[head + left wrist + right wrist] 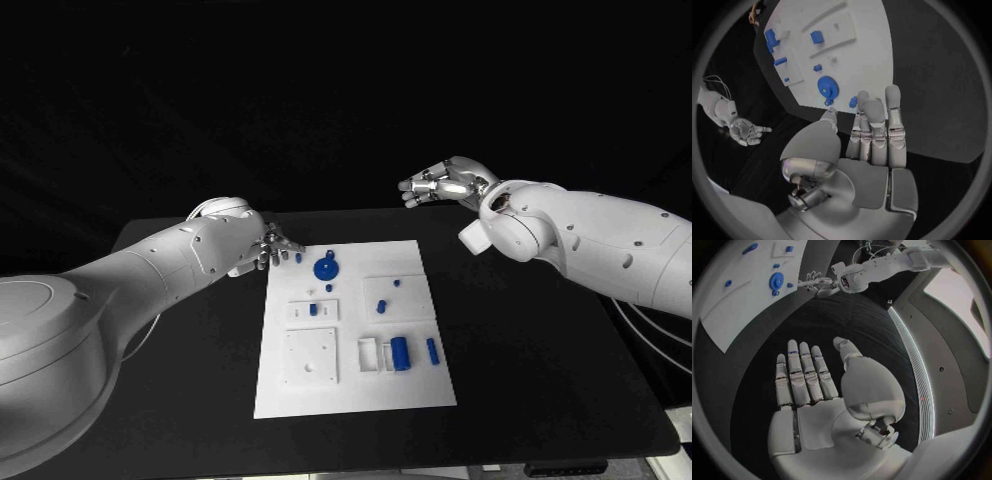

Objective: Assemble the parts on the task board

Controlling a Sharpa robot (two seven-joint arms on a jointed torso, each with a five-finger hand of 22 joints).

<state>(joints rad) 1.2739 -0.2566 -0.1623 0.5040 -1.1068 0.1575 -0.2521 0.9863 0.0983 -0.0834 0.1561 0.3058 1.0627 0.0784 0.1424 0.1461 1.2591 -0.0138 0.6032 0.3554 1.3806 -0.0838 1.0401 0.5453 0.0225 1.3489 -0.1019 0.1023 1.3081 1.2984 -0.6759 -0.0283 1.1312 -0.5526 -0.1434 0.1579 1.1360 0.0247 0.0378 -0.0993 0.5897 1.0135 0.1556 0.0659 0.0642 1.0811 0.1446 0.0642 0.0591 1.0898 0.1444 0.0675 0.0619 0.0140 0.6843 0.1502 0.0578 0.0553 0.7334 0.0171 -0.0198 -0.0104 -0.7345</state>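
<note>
The left robot hand (pixel 271 247), fingers spread and holding nothing, hovered at the upper left corner of the task board (pixel 353 395), near the round blue part (pixel 327 268); a careless reach might knock it. The right robot hand (pixel 447 183), also empty, was raised upper right. Its wrist view showed its flat palm, hidden from the head view

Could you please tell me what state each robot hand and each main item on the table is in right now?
left robot hand: open, empty, fingers by the board's far left corner.
right robot hand: open, empty, raised beyond the board.
task board: flat on the table.
round blue part: on the board's far end, untouched.
blue parts: scattered across the board, untouched.
</note>
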